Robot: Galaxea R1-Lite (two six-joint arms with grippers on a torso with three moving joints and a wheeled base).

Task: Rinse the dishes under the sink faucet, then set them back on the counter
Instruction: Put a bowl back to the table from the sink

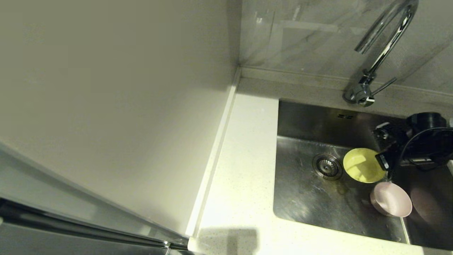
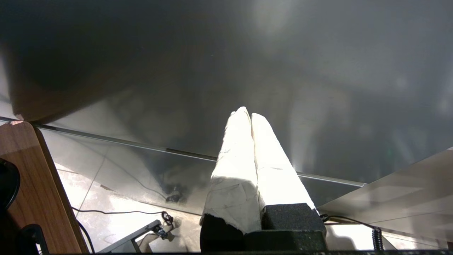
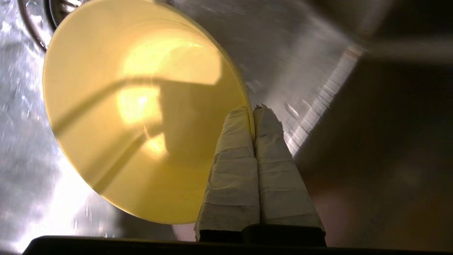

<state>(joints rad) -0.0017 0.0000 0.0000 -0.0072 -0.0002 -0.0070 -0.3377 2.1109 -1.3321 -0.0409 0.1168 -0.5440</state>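
The right gripper (image 3: 254, 122) is pinched on the rim of the yellow-green bowl (image 1: 363, 165), one taped finger inside the wall and one outside — a rim pinch, probably because the bowl is too wide to span. The bowl hangs tilted inside the sink (image 1: 304, 198), its open face turned up toward the wrist. Just beyond the bowl's far edge from the gripper lies the strainer drain (image 1: 327, 166). The spout of the faucet (image 1: 380, 49) stands above and behind the gripper; no stream shows, so I judge the rinse is not yet under way. The pale pink bowl (image 1: 391, 199) rests on the sink floor just below the gripper, on the near side. The counter (image 1: 240, 170) lies beyond the drain. The left gripper (image 2: 250, 117) is parked out of the head view, fingers pressed together on nothing.
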